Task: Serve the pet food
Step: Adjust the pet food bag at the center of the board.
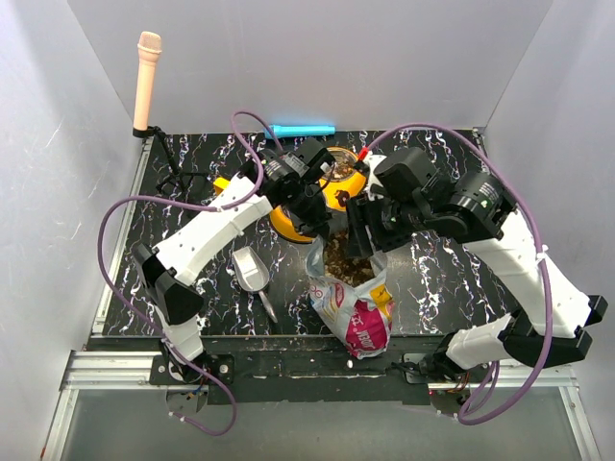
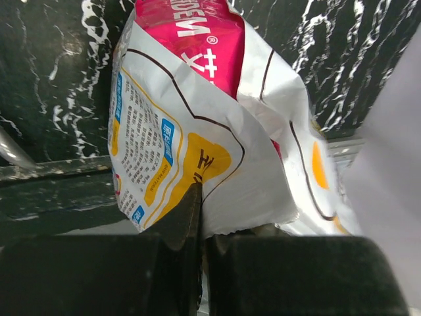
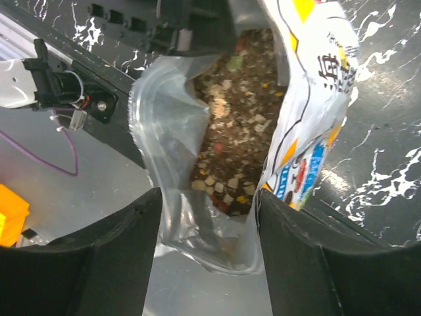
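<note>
The pet food is a heap of mixed brown and tan kibble inside the open foil bag, and it also shows through the bag's mouth in the top view. The bag lies near the table's front edge with its mouth towards the back. My left gripper is shut on the torn white edge of the bag, at the left side of the mouth. My right gripper is open, with the silvery inner rim of the bag lying between its fingers.
A yellow double bowl stands just behind the bag, mostly hidden under both wrists. A metal scoop lies left of the bag. A blue bar lies at the table's back edge and a pink post stands at the back left.
</note>
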Controlling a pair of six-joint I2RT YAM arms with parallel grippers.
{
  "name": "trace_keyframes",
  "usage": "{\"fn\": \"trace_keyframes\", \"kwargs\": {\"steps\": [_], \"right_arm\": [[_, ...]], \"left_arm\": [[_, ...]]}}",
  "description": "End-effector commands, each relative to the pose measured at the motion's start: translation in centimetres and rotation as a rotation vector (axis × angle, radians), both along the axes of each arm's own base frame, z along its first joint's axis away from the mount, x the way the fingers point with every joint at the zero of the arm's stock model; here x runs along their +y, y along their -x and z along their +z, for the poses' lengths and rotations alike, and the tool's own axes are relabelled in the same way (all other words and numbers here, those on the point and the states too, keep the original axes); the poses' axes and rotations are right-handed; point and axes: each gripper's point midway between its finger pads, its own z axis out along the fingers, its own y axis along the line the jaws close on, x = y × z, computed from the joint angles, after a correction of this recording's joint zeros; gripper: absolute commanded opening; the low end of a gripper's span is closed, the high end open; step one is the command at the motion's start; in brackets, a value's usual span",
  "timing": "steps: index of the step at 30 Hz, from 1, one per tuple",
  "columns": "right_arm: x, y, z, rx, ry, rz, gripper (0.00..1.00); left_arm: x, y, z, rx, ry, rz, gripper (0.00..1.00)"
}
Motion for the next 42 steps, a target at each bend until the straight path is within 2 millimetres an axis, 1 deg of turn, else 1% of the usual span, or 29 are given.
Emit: {"fn": "trace_keyframes", "kwargs": {"steps": [1, 2, 3, 5, 7, 10, 13, 16, 18, 20, 24, 26, 29, 31, 32, 34, 37, 40, 41, 42], "right_arm": [[-1.7, 3.2, -1.7, 0.142, 0.111, -0.069, 0.67], [-2.2, 3.4, -1.9, 0.143, 0.140, -0.092, 0.68], [-2.1, 3.5, -2.0, 0.143, 0.142, -0.100, 0.76], [-2.8, 4.1, -2.1, 0.173, 0.124, -0.163, 0.83], [-3.6, 4.7, -2.8, 0.194, 0.127, -0.212, 0.85], [-4.8, 5.2, -4.1, 0.215, 0.152, -0.255, 0.87], [-5.1, 6.2, -5.3, 0.256, 0.182, -0.244, 0.84], [-4.6, 6.8, -5.5, 0.250, 0.165, -0.227, 0.82], [-4.9, 7.1, -5.8, 0.250, 0.175, -0.245, 0.82], [-5.7, 7.2, -6.5, 0.252, 0.211, -0.275, 0.82], [-6.9, 7.1, -7.3, 0.240, 0.215, -0.348, 0.78], [-7.3, 7.2, -7.8, 0.245, 0.227, -0.362, 0.76], [-8.0, 7.5, -9.2, 0.251, 0.278, -0.354, 0.62], [-8.6, 7.5, -9.6, 0.243, 0.289, -0.358, 0.58], [-8.9, 7.5, -9.5, 0.229, 0.278, -0.362, 0.57], [-8.7, 7.2, -8.4, 0.197, 0.216, -0.352, 0.58], [-7.1, 7.5, -6.8, 0.181, 0.088, -0.255, 0.69], [-5.7, 7.9, -5.6, 0.163, -0.006, -0.149, 0.73], [-5.4, 8.0, -5.6, 0.161, -0.004, -0.126, 0.73], [-5.6, 8.0, -5.8, 0.162, 0.014, -0.125, 0.73]], "left_arm": [[-1.9, -0.9, 10.5, -0.107, 0.399, 0.171, 0.00], [-1.7, -0.9, 10.6, -0.100, 0.412, 0.199, 0.00], [-1.5, -0.9, 10.6, -0.091, 0.418, 0.236, 0.00], [-1.0, -0.9, 11.1, -0.090, 0.447, 0.288, 0.00], [-1.0, -1.0, 11.9, -0.089, 0.493, 0.324, 0.00], [-0.5, -1.3, 12.9, -0.116, 0.518, 0.368, 0.00], [1.2, -2.2, 14.2, -0.204, 0.476, 0.410, 0.00], [2.8, -3.0, 14.7, -0.270, 0.412, 0.450, 0.00], [3.6, -3.2, 14.8, -0.296, 0.386, 0.476, 0.00], [4.0, -3.3, 14.9, -0.316, 0.374, 0.498, 0.00], [4.1, -3.8, 15.5, -0.353, 0.388, 0.505, 0.00], [3.8, -4.1, 15.2, -0.355, 0.386, 0.501, 0.00], [3.3, -4.3, 15.3, -0.361, 0.397, 0.491, 0.00], [3.3, -4.5, 15.3, -0.382, 0.374, 0.483, 0.00], [3.4, -4.7, 15.3, -0.391, 0.361, 0.481, 0.00], [3.3, -5.0, 15.4, -0.409, 0.352, 0.477, 0.00], [3.1, -5.3, 15.3, -0.418, 0.350, 0.476, 0.00], [2.6, -5.7, 14.6, -0.412, 0.335, 0.473, 0.00], [2.6, -5.8, 14.7, -0.420, 0.334, 0.468, 0.00], [2.5, -6.0, 14.3, -0.424, 0.315, 0.466, 0.00]]}}
